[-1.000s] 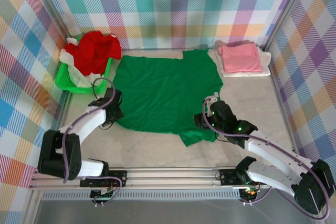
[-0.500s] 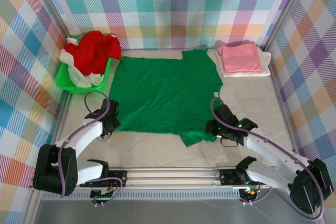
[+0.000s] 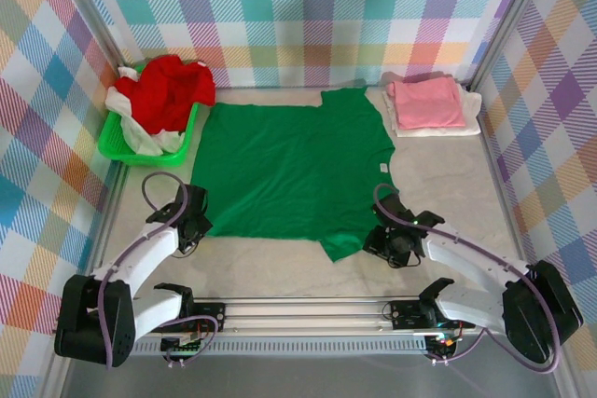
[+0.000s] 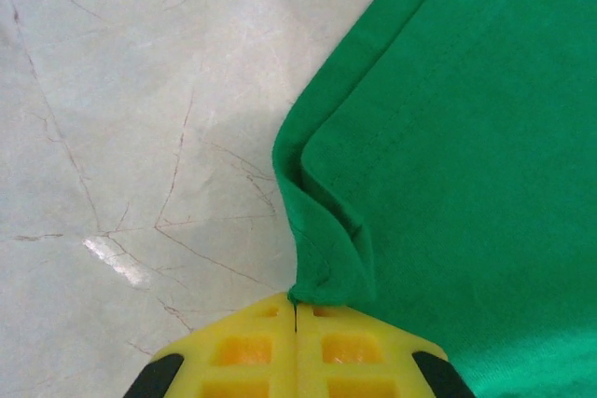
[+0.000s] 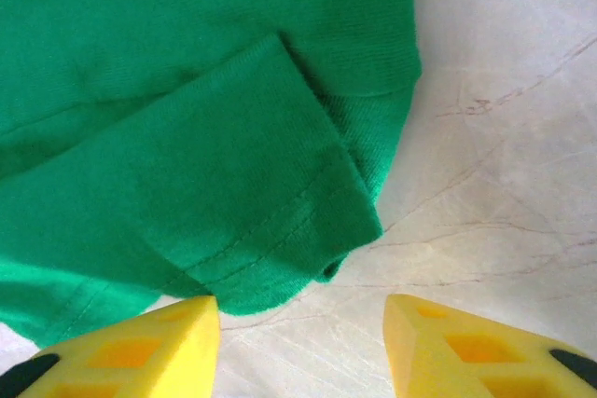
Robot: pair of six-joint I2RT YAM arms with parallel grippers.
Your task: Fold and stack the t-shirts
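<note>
Green shirt laid out flat, first fold not yet made.

The left gripper (image 4: 295,309) is pinched shut on the near-left edge of the green t-shirt (image 3: 289,170). The right gripper (image 5: 298,323) hangs over the near-right sleeve with its jaws apart, holding nothing. The shirt lies spread open mid-table. A folded pink t-shirt (image 3: 425,102) sits on a white t-shirt (image 3: 434,131) at the far right, so that stack looks done. This fold remains, as does the red t-shirt (image 3: 170,90) heaped in the basket (image 3: 117,144).
</note>
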